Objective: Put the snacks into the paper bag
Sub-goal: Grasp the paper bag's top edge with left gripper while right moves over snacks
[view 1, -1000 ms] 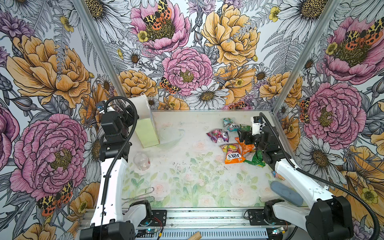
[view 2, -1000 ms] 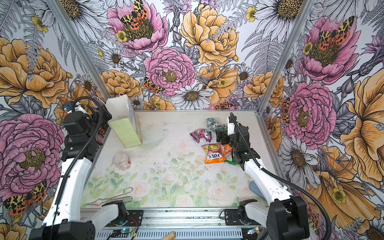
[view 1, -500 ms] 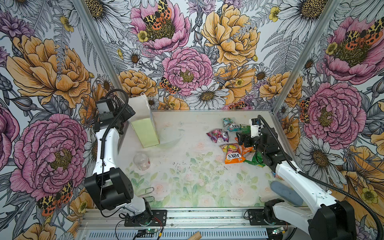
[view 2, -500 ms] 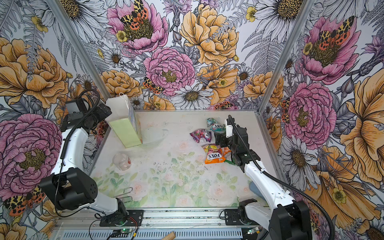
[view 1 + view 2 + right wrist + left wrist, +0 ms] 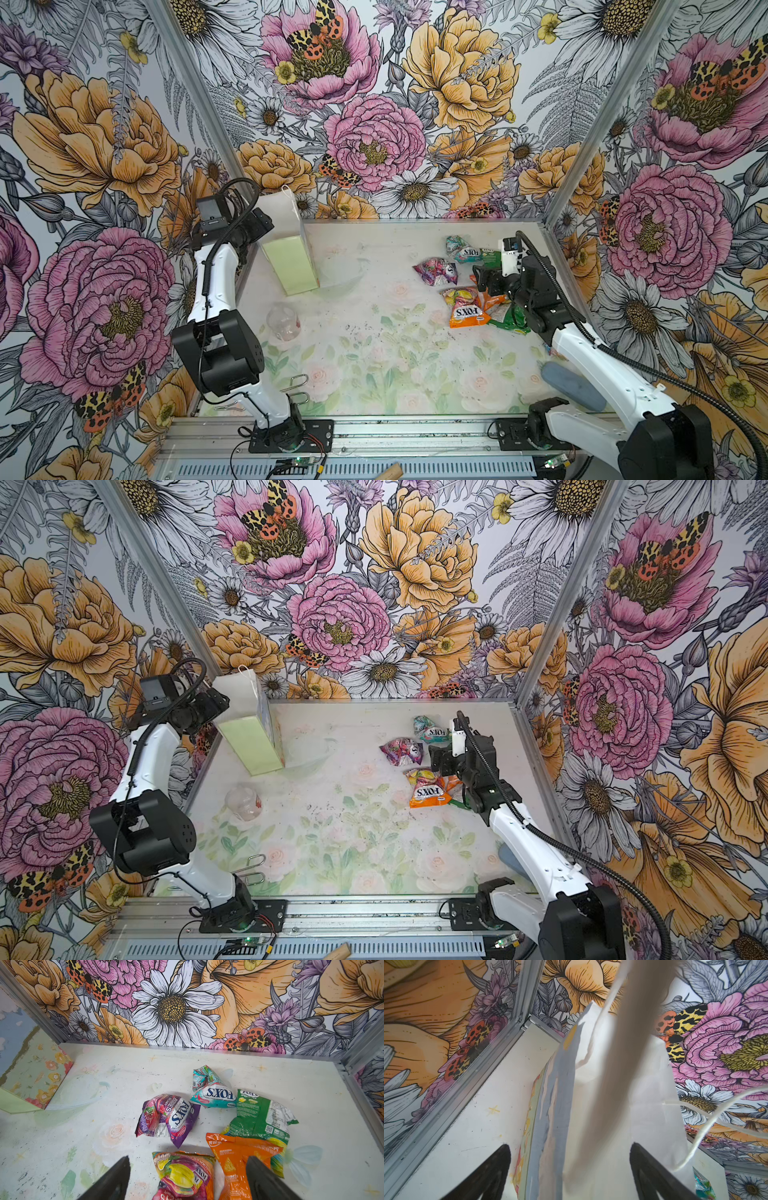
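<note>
While the snacks (image 5: pixel 464 312) lie untouched, we see the left arm fold back toward the paper bag (image 5: pixel 293 259).
Since a second ago its elbow has dropped low, and the left jaws, spread wide, now straddle the bag's upper rim at the far left corner of the bench (image 5: pixel 374 353); the right jaws, spread too, hover over the orange packets (image 5: pixel 234 1159) on the far right, barely shifted.

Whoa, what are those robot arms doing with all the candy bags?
They're meant to put snacks into a bag. The left claw is open around the top edge of the tall paper bag, which stands at the table's back left. The right claw hangs open well above the snack packets, which lie on the table. Neither claw holds one.
</note>
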`<state>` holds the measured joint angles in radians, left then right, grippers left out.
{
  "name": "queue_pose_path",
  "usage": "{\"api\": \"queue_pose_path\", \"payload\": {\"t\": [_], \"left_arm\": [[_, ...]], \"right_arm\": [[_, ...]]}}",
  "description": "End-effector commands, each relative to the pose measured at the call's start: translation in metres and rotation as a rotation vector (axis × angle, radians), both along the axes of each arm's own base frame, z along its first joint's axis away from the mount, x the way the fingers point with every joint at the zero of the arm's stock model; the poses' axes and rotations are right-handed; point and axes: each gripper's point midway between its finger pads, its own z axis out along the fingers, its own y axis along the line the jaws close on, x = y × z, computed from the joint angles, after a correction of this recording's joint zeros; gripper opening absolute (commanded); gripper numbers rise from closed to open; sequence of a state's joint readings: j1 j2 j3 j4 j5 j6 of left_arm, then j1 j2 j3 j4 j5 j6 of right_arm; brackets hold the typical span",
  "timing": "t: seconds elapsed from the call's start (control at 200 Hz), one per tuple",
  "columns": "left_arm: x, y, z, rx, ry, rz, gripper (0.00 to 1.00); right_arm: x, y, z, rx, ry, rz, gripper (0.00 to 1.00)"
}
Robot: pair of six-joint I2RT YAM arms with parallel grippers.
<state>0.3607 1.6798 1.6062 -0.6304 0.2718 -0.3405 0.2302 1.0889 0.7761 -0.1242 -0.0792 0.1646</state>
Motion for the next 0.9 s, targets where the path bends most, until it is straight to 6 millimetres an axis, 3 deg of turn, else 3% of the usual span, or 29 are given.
{"api": "queue_pose_path", "payload": {"t": [0.0,0.355,0.896], "left_arm": [[0.001,0.000,0.012,0.000,-0.025,-0.023,0.83],[0.000,-0.006,0.009,-0.001,-0.002,-0.028,0.51],[0.002,-0.011,0.003,-0.024,0.019,-0.050,0.19]], "right_arm": [[-0.002,0.002,0.024,0.012,-0.055,0.001,0.89],[-0.004,0.006,0.023,0.017,-0.052,0.011,0.88],[-0.007,0.007,0.019,0.005,-0.050,0.010,0.88]]}}
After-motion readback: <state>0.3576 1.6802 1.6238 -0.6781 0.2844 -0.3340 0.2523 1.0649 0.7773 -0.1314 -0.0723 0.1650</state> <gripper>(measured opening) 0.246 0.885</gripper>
